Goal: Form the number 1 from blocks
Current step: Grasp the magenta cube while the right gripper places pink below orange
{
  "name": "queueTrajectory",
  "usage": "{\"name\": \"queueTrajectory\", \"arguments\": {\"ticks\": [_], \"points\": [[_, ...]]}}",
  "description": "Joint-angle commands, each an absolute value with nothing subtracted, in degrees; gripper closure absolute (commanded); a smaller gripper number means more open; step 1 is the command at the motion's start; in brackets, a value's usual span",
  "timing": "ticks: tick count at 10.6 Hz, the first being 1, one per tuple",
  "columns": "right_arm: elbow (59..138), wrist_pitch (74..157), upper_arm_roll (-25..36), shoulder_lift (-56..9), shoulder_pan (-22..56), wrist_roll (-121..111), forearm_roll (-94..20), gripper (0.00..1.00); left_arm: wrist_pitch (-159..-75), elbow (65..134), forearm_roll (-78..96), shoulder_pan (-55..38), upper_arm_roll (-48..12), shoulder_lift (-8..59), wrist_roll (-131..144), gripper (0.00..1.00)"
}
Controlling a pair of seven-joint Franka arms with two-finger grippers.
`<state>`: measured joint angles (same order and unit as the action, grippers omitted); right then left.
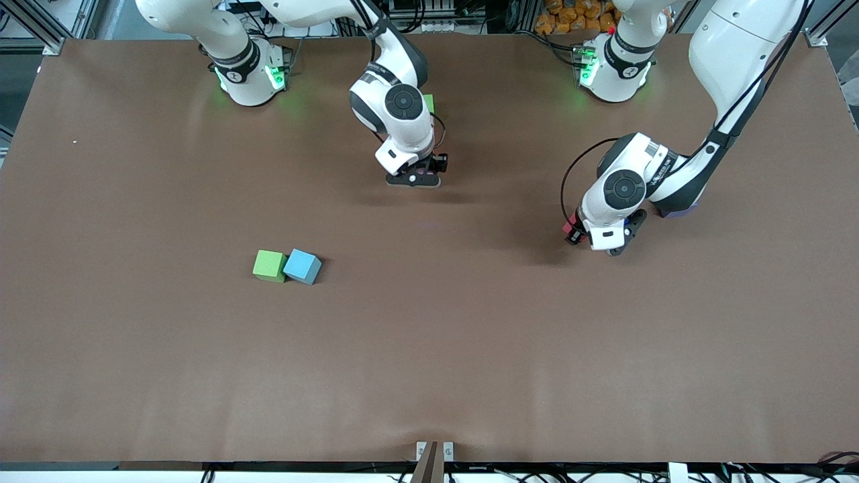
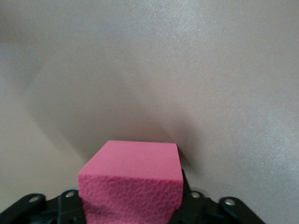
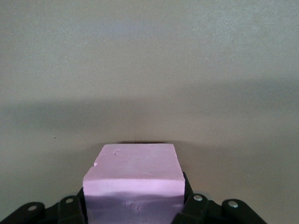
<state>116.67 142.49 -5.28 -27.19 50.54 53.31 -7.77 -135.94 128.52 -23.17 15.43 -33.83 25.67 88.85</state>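
Green block (image 1: 270, 265) and blue block (image 1: 302, 267) touch, no numeral formed, as left gripper (image 1: 599, 236) clamps a red block (image 2: 133, 184) and right gripper (image 1: 416, 176) a light pink block (image 3: 135, 182)

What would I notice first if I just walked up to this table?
Probably the two bright blocks touching each other on the brown table: a green block and a blue block, toward the right arm's end. Then the two white arms, each with a block pinched in its claw: the left claw holds a red block, the right claw a light pink block.
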Motion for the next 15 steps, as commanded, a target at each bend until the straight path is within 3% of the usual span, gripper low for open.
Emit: {"name": "queueTrajectory", "arguments": {"ticks": [1, 3, 7, 8, 12, 15], "points": [[118.30, 142.38, -5.19, -25.58, 51.50, 53.70, -7.73, 0.28, -136.58, 128.50, -25.14, 16.17, -34.10, 25.58, 89.57, 1.00], [118.39, 142.30, -5.19, -25.58, 51.59, 53.61, -7.12, 0.25, -136.58, 127.97, -29.77, 15.65, -34.19, 25.66, 89.56, 1.00], [118.56, 142.21, -5.19, -25.58, 51.59, 53.61, -6.77, 0.20, -136.49, 120.43, -30.15, 12.85, -34.45, 26.36, 86.66, 1.00], [118.56, 142.12, -5.19, -25.32, 51.59, 53.79, -6.77, 0.00, -136.41, 118.32, -29.97, 11.09, -34.54, 27.24, 86.75, 1.00], [118.74, 136.08, -5.19, -16.64, 45.81, 53.18, -6.68, 0.00, -136.41, 108.66, -29.27, 3.54, -34.54, 32.68, 86.57, 1.00], [118.74, 128.42, -5.19, -9.07, 34.58, 43.63, -5.27, 0.00, -136.32, 104.16, -29.88, -3.32, -34.45, 35.59, 86.05, 1.00]]}}
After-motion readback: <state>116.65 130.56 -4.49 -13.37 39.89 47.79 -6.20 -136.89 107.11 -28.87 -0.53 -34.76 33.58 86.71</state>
